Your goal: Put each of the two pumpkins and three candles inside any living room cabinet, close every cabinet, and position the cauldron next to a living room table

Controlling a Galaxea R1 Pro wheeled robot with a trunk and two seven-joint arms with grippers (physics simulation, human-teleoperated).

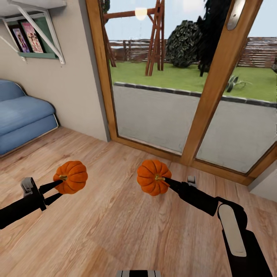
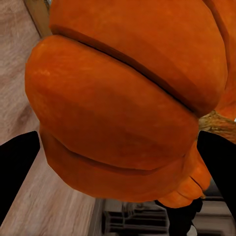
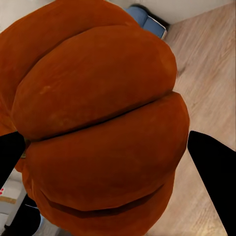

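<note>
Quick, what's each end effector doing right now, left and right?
Left end effector: closed on a pumpkin, held above the wooden floor.
Right end effector: closed on the other pumpkin, also held off the floor.

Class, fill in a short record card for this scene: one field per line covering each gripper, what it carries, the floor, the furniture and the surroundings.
left gripper: shut on left pumpkin, held above the floor
right gripper: shut on right pumpkin, held above the floor
floor: light wood planks
sofa: blue, against the wall at left
glass door: wooden frame, garden beyond
shelf: on the wall above the sofa
</note>
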